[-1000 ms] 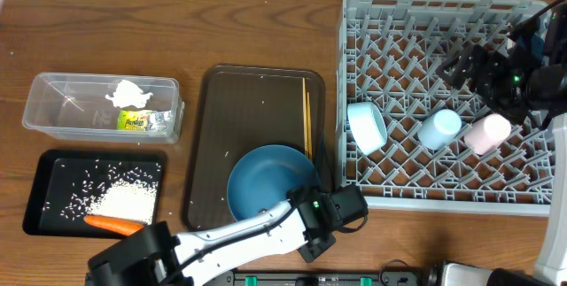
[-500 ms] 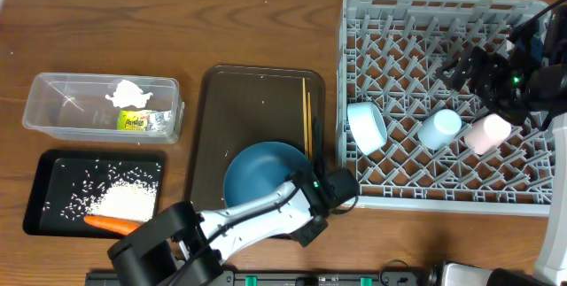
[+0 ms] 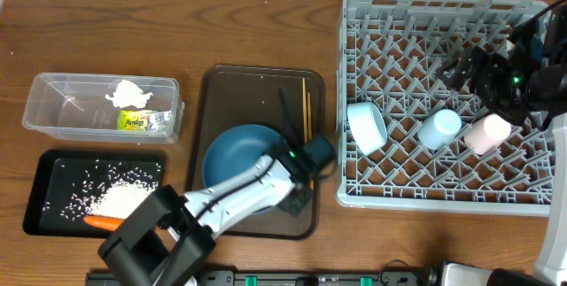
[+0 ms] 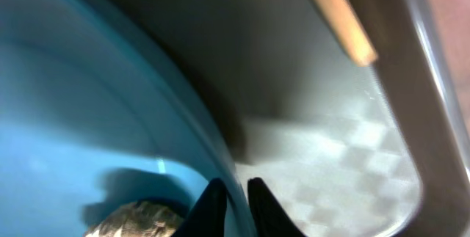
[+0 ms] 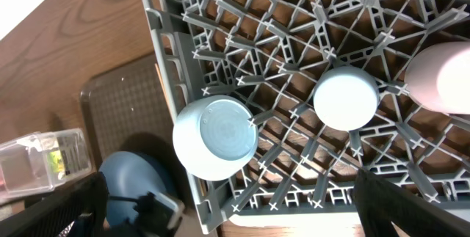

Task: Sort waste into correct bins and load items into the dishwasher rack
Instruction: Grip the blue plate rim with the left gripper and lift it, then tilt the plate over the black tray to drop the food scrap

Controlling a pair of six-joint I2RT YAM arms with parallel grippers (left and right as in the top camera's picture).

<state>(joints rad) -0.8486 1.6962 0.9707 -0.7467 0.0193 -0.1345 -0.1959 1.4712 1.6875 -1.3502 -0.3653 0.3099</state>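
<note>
Left pincer [image 4: 236,206] pinched rim of one blue plate [image 3: 232,158] on brown tray [image 3: 257,87], left of rack [image 3: 416,20]. Rack held one bowl [image 3: 366,127], two cups: blue [image 3: 439,129], pink [image 3: 487,133]. Right pincer [image 5: 233,204] spread above rack.

You're looking at two cups: light blue cup [image 3: 439,128], pink cup [image 3: 488,133]. One bowl [image 3: 367,127], one plate [image 3: 230,151], one carrot [image 3: 99,223].
</note>
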